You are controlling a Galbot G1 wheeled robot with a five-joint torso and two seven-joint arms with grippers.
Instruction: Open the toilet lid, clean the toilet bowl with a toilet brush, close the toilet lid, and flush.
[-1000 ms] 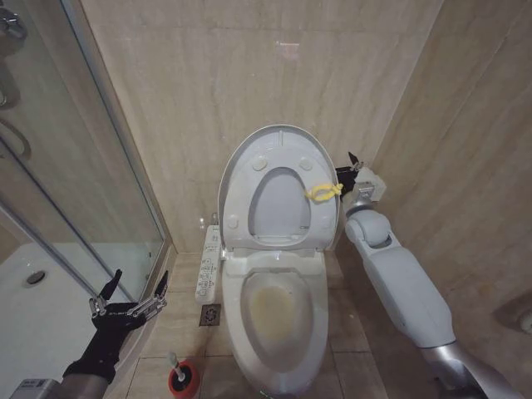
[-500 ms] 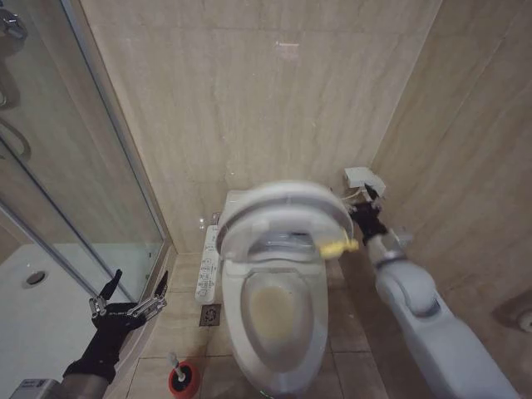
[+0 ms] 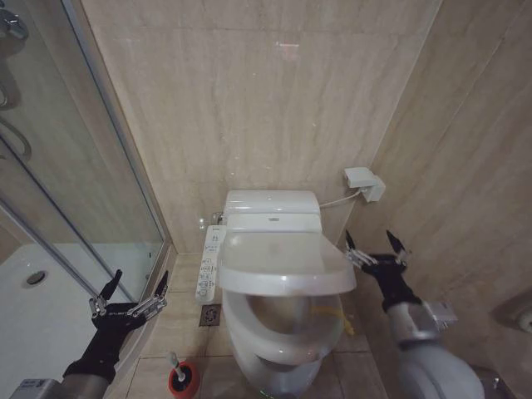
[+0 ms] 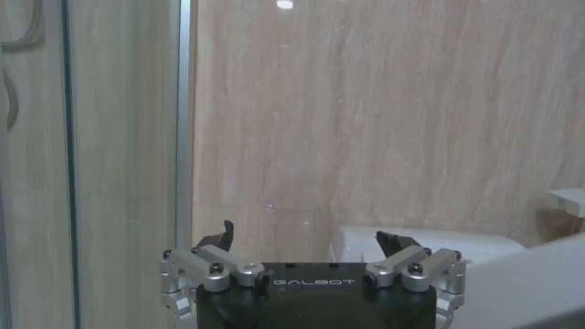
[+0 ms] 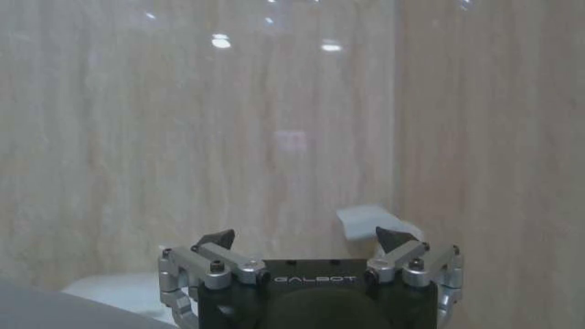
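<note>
The white toilet lid lies nearly flat over the toilet bowl, with a gap still showing under its front edge. A yellow tag hangs below its right side. My right gripper is open just right of the lid, touching nothing; its own view shows the fingers spread before the wall. My left gripper hangs open by the shower, and the lid's edge shows in its wrist view. The toilet brush stands in its red cup on the floor, left of the bowl.
A glass shower door and a white shower tray close off the left. A side control panel sits left of the seat, with a floor drain below it. A white wall box and the tiled wall crowd the right.
The lid and seat ring have swung down from upright to almost flat over the bowl. My right arm has pulled back from behind the lid to its front right. The left arm is unmoved.
</note>
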